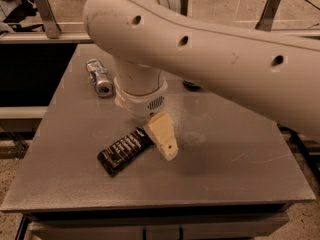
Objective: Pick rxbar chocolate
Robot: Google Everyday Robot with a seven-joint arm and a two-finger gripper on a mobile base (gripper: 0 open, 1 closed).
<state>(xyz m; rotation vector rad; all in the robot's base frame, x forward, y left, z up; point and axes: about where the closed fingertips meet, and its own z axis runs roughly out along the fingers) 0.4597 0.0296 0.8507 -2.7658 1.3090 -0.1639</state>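
The rxbar chocolate (124, 151) is a flat black bar with white lettering. It lies at an angle on the grey table (240, 169), front left of centre. My gripper (165, 141) hangs from the white arm, and its cream finger (164, 135) sits right at the bar's right end, just above it. A silver crushed-looking can (99, 77) lies on its side at the back left. The arm hides most of the dark blue can (191, 86) behind it.
The table's front edge is near the bottom of the view, with a dark gap to the left. Metal frame rails run along the back. The big white arm covers the upper right of the table.
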